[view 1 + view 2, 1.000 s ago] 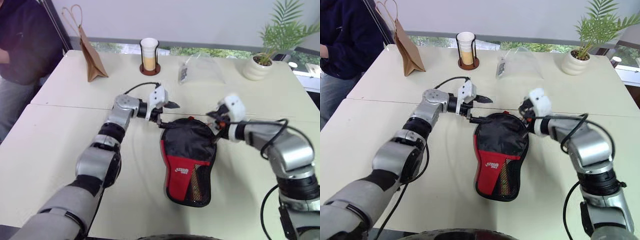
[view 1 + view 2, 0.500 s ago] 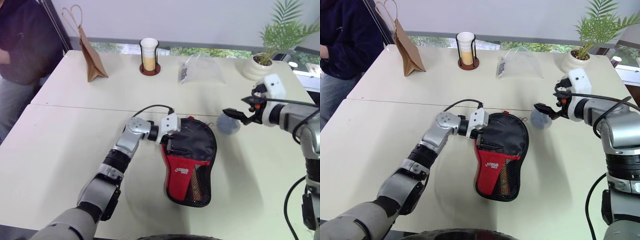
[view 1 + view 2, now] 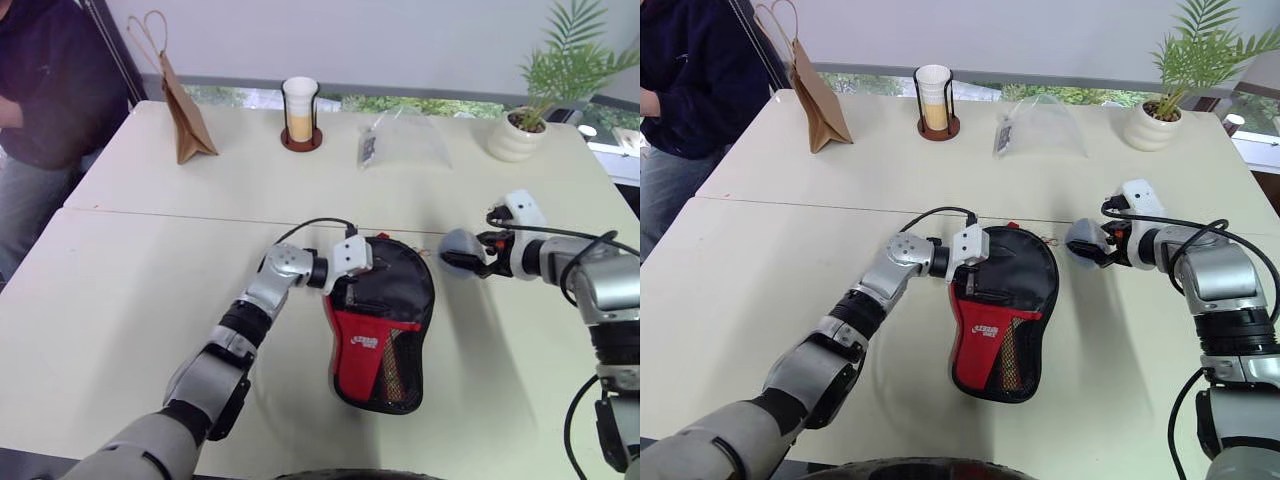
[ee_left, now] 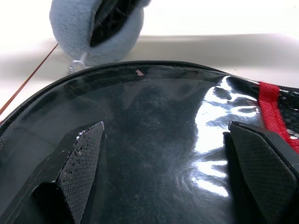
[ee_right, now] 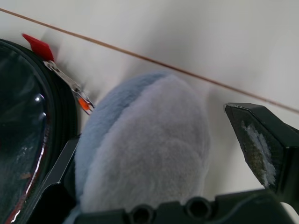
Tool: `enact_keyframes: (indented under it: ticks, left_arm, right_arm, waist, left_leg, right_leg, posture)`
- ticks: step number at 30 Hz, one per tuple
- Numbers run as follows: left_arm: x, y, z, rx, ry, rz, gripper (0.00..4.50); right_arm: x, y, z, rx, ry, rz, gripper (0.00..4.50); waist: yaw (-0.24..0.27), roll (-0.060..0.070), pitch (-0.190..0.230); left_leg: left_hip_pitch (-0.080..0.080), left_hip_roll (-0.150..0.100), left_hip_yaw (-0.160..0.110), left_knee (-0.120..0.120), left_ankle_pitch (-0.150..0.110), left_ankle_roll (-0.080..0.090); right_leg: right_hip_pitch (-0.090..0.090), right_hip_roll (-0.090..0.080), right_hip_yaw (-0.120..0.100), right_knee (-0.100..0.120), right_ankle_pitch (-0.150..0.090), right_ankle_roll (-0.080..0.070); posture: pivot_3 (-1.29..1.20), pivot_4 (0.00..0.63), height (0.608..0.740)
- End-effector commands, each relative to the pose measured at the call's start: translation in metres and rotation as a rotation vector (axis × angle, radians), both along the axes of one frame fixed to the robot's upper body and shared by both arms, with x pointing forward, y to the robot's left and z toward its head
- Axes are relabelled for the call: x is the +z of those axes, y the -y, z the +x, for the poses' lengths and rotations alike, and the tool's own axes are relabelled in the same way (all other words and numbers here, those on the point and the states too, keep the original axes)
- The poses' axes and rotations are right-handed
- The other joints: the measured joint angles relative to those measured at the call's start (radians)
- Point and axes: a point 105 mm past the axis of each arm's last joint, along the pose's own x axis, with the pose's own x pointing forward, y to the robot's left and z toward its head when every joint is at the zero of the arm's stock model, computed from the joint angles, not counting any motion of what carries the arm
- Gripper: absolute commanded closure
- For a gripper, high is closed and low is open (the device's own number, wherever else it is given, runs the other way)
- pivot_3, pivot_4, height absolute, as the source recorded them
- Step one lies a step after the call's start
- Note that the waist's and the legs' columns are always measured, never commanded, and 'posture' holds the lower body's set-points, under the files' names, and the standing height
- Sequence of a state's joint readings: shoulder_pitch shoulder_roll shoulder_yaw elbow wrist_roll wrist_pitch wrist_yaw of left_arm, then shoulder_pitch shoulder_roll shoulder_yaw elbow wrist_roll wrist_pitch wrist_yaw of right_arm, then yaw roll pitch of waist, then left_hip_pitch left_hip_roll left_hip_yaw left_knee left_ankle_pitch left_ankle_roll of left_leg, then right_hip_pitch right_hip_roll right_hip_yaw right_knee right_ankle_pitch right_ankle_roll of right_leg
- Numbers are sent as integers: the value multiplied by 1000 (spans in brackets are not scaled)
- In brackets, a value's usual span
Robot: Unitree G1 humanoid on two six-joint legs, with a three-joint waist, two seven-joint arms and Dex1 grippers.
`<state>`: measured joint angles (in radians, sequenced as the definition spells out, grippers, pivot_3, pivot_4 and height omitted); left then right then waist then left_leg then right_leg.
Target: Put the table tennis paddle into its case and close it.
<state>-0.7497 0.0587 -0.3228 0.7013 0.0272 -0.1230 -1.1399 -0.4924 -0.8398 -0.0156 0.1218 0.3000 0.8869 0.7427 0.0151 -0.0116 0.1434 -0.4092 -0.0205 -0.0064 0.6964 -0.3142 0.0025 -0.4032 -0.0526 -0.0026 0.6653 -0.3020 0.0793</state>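
case [image 3: 380, 320] flat on table [image 3: 120, 300], red panel and mesh up, handle end nearest. left gripper [image 3: 362, 288] low over round black end, fingers [image 4: 79, 158] spread wide astride the fabric, likely to pin it. right gripper [image 3: 462, 263] just right of the round end, fingers parted, grey fuzzy pouch [image 3: 1083, 240] between them. paddle not visible, presumably inside. zip pull [image 5: 70, 84] at far rim.
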Motion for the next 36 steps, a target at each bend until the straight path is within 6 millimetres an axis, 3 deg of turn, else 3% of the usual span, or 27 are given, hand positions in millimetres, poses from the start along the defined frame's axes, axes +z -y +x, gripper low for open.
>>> enact_keyframes:
  ticks: [1,6,8,19,32,36]
  left_arm:
    - [-19,-3,-3,6,-27,68,0]
    - [-25,-2,-4,6,-39,83,0]
    - [-29,-2,-5,6,-45,98,0]
    - [-48,-4,-5,44,-75,156,0]
    - [-50,-3,-4,53,-86,154,0]
    - [-49,-2,-3,55,-86,152,0]
  right_arm:
    - [10,0,2,-9,35,11,1239]
    - [13,-2,-2,-7,39,18,3699]
    - [14,-3,-5,-2,36,14,4366]
    - [11,0,-39,-6,19,-129,4416]
    - [1,7,-92,-1,-61,-231,4416]
    - [-1,-1,-116,52,-104,-235,4416]
  waist:
    - [0,0,0]
    - [2,0,0]
    - [3,0,0]
    - [28,0,-1]
    - [27,1,-5]
    - [28,1,-5]
  left_leg:
    - [0,0,0,0,0,0]
    - [1,0,0,0,0,1]
    - [1,0,-1,0,0,1]
    - [3,-1,-1,0,-3,5]
    - [7,-1,-2,0,-5,9]
    - [9,-1,-3,-1,-5,9]
  right_leg:
    - [0,0,0,0,0,0]
    - [2,0,0,0,0,0]
    - [2,0,0,-1,0,0]
    - [4,-2,0,-2,0,0]
    - [11,-3,-1,-5,0,0]
    - [14,-3,-1,-6,0,0]
  posture:
    - [0,150,740]
    - [0,150,740]
    - [0,150,740]
    - [0,150,740]
    - [0,150,740]
    - [0,150,740]
